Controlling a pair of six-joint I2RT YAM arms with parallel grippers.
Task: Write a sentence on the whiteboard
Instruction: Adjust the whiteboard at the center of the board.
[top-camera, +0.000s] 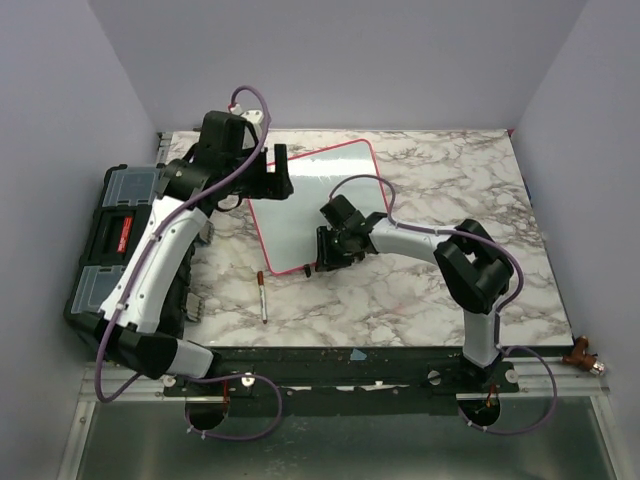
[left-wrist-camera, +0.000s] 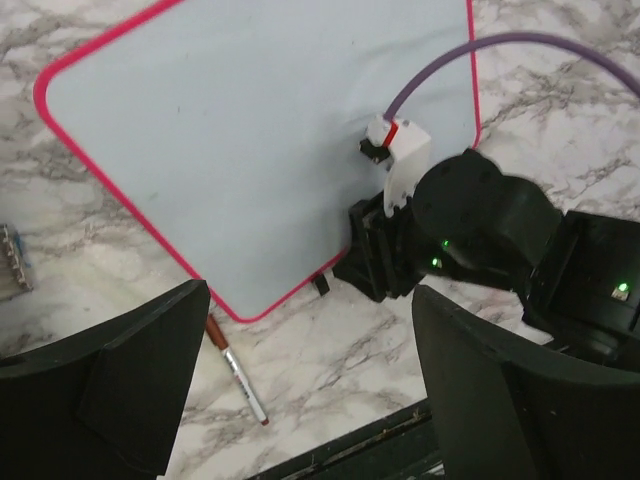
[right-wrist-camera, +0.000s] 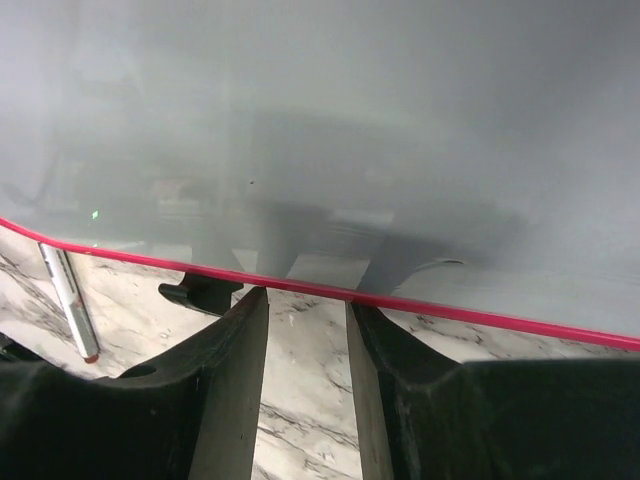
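The shiny grey whiteboard has a thin pink rim. Fingers of the left gripper are wide apart, those of the right gripper only a little

Marbled white-and-grey table, seen from above, bearing a red-framed whiteboard laid flat and askew at upper centre. Just below its lower-left corner, not touching, a slim marker. At the left edge, a black toolbox.
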